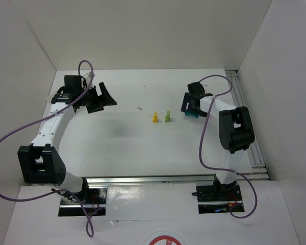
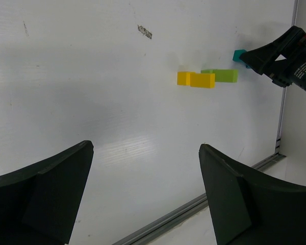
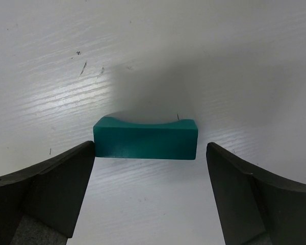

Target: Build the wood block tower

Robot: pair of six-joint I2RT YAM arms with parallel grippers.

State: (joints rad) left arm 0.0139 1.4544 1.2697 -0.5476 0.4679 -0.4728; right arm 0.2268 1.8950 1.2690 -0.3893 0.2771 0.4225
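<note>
Grab step, I reckon: right hand (image 3: 150,153) released, straddling the teal arch (image 3: 145,139) right of center (left hand (image 2: 146,153) open too), next pinch it and bridge the yellow block (image 1: 155,117) and green block (image 1: 167,116).

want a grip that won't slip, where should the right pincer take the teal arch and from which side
Probably take the teal arch by its two flat short ends, coming down from above. It stands upright with the scooped edge facing down, so front-to-back the fingers would land on the arch-shaped faces. The open right pincer straddles its length, one finger beyond each end.
</note>
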